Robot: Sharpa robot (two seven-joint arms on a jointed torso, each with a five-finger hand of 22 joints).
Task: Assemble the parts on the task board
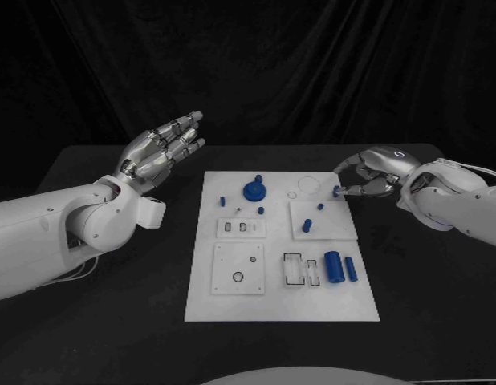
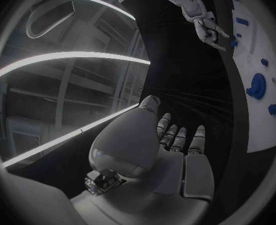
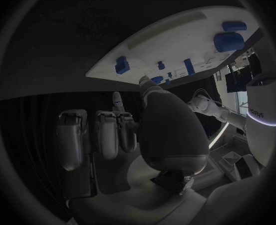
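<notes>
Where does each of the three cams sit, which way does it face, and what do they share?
Head view: on the robot's head, looking down at the task board; left hand raised, right hand at the board's edge.
Left wrist view: behind the left hand, facing across the table.
Right wrist view: behind the right hand, facing the board.
Shared: the board shows in all three.

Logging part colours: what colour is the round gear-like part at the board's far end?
Blue, the round part; clearest in the head view.

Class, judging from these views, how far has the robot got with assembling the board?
Early on. A round blue part already sits on the task board. The right hand reaches for a small blue piece at the board's edge. Two blue cylinders lie loose; the left hand is raised, open.
</notes>
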